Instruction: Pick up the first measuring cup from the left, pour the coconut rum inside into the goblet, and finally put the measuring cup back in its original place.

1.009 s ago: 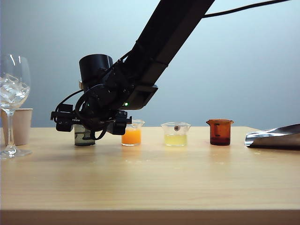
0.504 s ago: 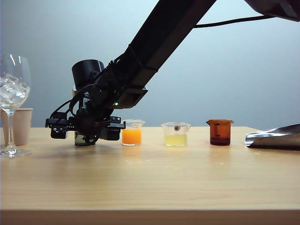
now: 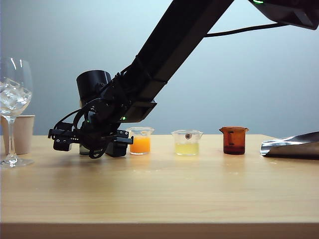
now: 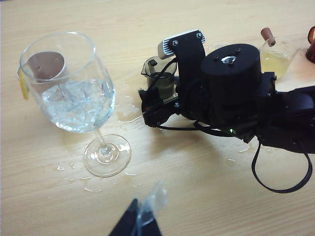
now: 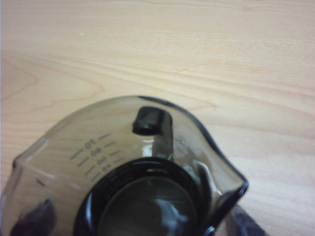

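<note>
Pale wood worktop (image 3: 199, 189) runs across the exterior view under a plain grey-blue wall. On its left side stands the goblet (image 3: 14, 99), upright, its round bowl holding ice cubes; a beige paper cup (image 3: 22, 133) stands just behind it. The right arm reaches down from the upper right and across to the left half of the worktop, and the right claw (image 3: 89, 142) hangs low over the surface with its jaws spread wide, set on either side of the first measuring cup (image 4: 160, 78). In the exterior view that cup is almost wholly hidden behind the claw; the left wrist view shows it upright on the worktop, near the goblet, with one pale finger (image 4: 181, 42) standing just beside its rim. The right wrist view looks straight down into the cup (image 5: 133, 172), with printed scale marks on its wall and its pour spout to one side; whether the coconut rum is inside cannot be told for sure from here. Whether the fingers touch the cup cannot be told either. Beside the claw stands a clear cup of orange liquid (image 3: 140, 141), then a cup of pale yellow liquid (image 3: 187, 142), then an amber-brown cup (image 3: 234, 140), all in a row, with a shiny metal scoop (image 3: 291, 145) at the far right. Small wet drops (image 4: 125, 110) lie around the goblet's foot. The left claw (image 4: 142, 221) hovers above the worktop near the goblet, its tips shut together, holding nothing.
</note>
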Controlling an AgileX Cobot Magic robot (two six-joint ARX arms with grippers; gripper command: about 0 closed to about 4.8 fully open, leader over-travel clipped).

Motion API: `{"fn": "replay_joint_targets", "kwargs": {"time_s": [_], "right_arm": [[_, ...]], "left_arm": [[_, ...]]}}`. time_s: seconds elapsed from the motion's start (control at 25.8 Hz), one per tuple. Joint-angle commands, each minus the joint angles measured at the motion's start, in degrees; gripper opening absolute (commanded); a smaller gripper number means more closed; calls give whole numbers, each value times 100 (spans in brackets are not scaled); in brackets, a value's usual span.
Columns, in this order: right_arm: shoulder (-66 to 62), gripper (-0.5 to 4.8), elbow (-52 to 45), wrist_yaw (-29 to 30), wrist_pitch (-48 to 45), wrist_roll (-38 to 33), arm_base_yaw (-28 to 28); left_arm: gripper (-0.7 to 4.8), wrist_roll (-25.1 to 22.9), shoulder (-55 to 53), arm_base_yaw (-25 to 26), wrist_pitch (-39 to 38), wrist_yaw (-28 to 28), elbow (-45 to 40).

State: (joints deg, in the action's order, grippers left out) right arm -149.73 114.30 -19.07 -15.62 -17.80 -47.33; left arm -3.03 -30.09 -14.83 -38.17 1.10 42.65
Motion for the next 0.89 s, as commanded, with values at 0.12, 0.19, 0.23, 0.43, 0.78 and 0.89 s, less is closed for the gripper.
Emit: {"fn": "replay_joint_targets", "kwargs": {"time_s": [0.12,0.19,0.23,0.43,0.78,0.89], "right_arm": [[0,317,20,-9,-133,-114,-11],[0,288,20,-7,-131,-114,-11],[0,249,20,-7,-133,-114,-11],[0,174,22,-4,-136,-109,-9],[140,175,24,-4,-210,254,-17],[306,175,24,85,-219,686,-26]], "left_arm": [[-6,-20,9,0,48,22,9],[-6,-20,9,0,46,22,9],[-5,-20,9,0,46,22,9],[-5,-20,9,0,50,22,9],[-6,-404,13,2,55,317,11],[-5,-402,20,2,61,328,13]]}}
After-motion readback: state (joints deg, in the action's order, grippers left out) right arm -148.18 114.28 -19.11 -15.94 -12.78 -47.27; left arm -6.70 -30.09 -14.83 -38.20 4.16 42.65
